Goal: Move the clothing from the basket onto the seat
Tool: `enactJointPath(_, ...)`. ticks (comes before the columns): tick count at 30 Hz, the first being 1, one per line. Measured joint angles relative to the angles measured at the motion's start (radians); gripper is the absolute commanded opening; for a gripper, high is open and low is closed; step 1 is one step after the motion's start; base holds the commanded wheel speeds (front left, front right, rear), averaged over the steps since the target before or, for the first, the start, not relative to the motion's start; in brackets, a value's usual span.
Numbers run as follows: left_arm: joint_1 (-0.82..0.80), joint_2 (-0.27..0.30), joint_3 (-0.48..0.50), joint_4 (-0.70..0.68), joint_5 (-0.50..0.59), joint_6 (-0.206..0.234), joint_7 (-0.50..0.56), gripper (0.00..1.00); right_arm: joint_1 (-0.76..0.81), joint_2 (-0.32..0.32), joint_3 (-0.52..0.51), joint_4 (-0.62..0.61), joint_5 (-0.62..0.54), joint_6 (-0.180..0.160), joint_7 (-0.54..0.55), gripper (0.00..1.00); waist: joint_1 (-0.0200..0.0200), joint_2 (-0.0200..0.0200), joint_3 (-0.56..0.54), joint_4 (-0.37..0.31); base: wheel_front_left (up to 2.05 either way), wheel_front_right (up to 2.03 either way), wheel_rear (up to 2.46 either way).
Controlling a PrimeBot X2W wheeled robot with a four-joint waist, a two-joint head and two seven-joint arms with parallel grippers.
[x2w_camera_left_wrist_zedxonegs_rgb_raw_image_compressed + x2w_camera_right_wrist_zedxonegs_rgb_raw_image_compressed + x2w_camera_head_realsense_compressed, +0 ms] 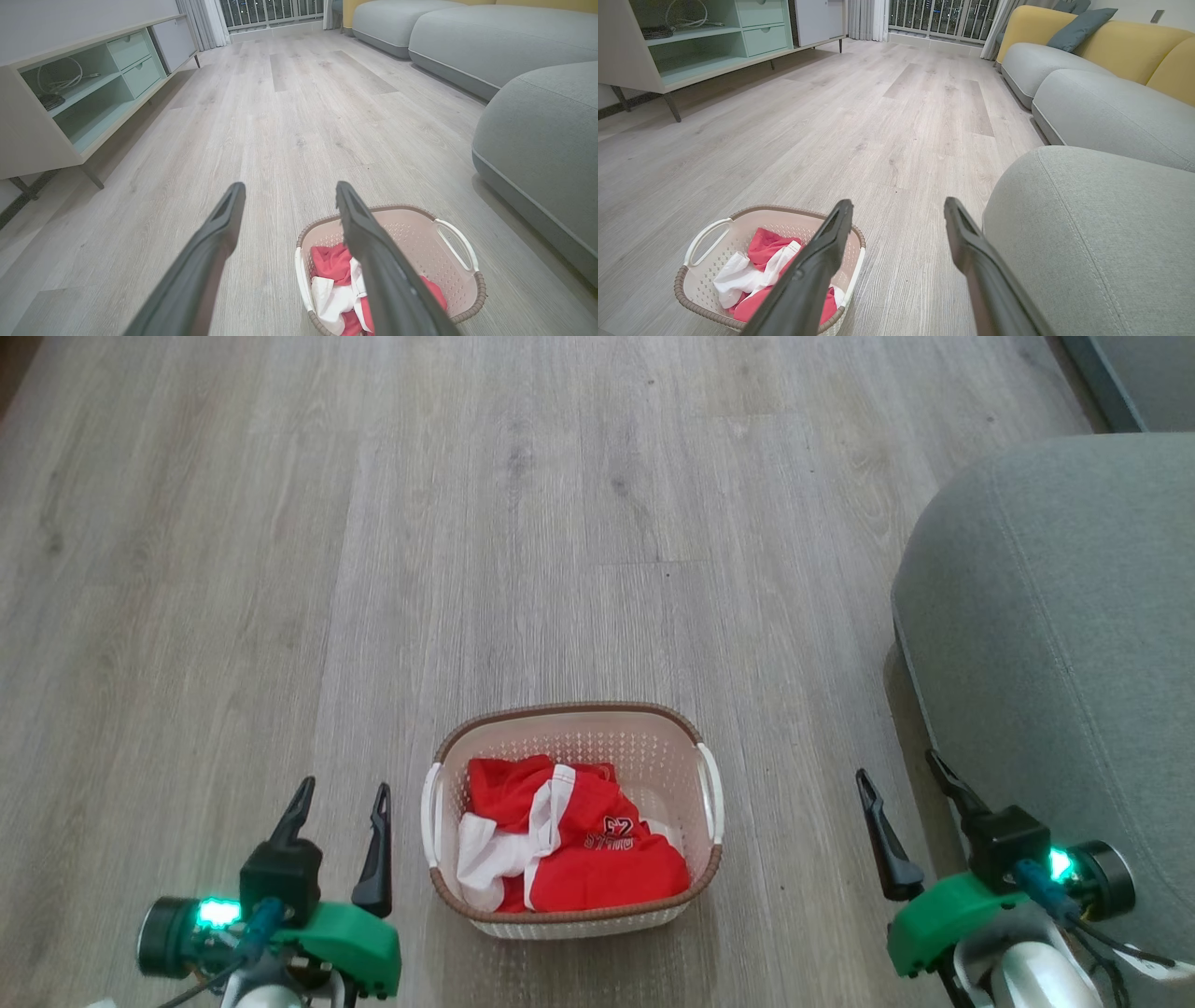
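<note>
We log clothing heaped in basket on floor, seat right of it; left gripper, right gripper: fingers apart, empty.

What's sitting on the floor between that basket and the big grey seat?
Nothing: the head view shows bare floor between the basket and the seat, with the open right claw poised beside the seat.

Head view: high up, looking almost straight down at the floor.
Left wrist view: low, looking forward over the floor.
Right wrist view: low, looking forward too.
Shared: basket and seat.
</note>
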Motion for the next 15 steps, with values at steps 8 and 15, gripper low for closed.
enactJointPath(8, 0.000, -0.007, 0.011, 0.006, 0.005, -0.014, 0.000, 1.00, 0.000, 0.000, -0.005, 0.002, 0.009, 0.000, 0.000, 1.00, 0.0000, 0.0000, 0.004, 0.000, 0.00, 0.00, 0.00)
enactJointPath(15, 0.000, -0.008, 0.024, 0.008, 0.007, -0.024, 0.000, 1.00, 0.000, 0.002, -0.011, -0.001, 0.023, 0.000, 0.000, 1.00, 0.0000, 0.0000, 0.016, -0.005, 0.00, 0.00, 0.00)
